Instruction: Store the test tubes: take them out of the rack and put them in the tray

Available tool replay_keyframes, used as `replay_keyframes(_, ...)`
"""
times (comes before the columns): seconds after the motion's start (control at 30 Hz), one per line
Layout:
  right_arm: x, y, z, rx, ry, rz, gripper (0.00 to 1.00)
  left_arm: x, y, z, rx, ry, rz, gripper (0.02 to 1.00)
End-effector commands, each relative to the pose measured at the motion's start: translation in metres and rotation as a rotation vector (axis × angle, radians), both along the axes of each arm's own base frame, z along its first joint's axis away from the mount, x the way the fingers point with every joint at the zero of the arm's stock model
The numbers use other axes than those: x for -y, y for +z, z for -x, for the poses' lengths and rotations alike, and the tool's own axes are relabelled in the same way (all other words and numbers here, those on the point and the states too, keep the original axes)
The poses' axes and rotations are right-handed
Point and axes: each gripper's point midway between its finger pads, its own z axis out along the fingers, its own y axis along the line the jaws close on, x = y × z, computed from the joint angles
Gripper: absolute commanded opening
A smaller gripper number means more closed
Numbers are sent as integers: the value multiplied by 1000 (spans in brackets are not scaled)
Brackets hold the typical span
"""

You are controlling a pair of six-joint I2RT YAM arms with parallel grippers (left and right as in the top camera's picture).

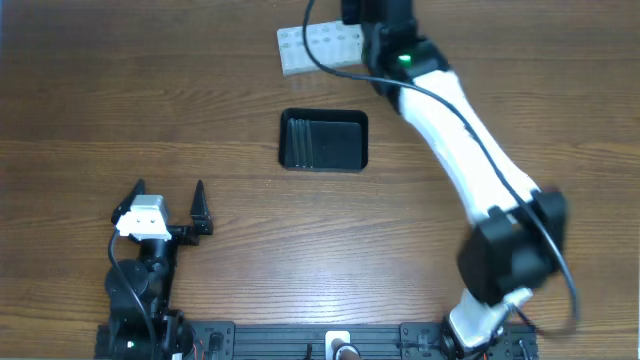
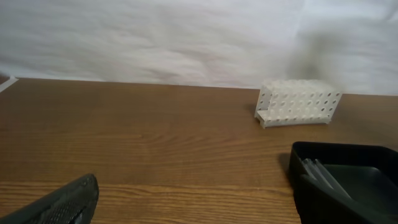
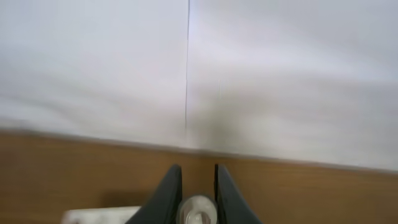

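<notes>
While a few tubes (image 2: 320, 173) already lie in the tray (image 1: 362, 140), my right hand (image 3: 197, 177), at the rack (image 1: 320, 48), is nipped close on one more tube (image 3: 198, 211); my left hand (image 1: 168, 192) idle, spread wide. Rack remainder: cannot tell.

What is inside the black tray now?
Clear test tubes lie side by side in the tray, toward its left side. Their number is unclear. In the left wrist view, the near wall covers part of the floor.

1 rack (image 1: 320, 47), 1 tray (image 1: 285, 150), about 3 tubes (image 2: 320, 173) inside, 1 tube (image 3: 198, 213) in right gripper (image 3: 198, 186)
</notes>
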Motion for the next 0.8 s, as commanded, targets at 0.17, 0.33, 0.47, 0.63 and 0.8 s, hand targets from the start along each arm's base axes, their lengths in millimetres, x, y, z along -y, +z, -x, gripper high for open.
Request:
replay_keyframes(0.17, -29, -42, 66, -335, 156, -94, 93, 1, -1, 0, 0, -8, -6, 1000)
replay_keyframes(0.33, -52, -115, 96, -637, 282, -112, 47, 1, -1, 0, 0, -8, -6, 1000)
replay_keyframes(0.47, -51, -174, 103, -822, 226, -115, 42, 1, -1, 0, 0, -8, -6, 1000)
replay_keyframes(0.63, -62, -229, 109, -967, 253, -131, 29, 1, -1, 0, 0, -8, -6, 1000)
replay_keyframes(0.8, -62, -259, 111, -1030, 239, -116, 49, 1, -1, 0, 0, -8, -6, 1000)
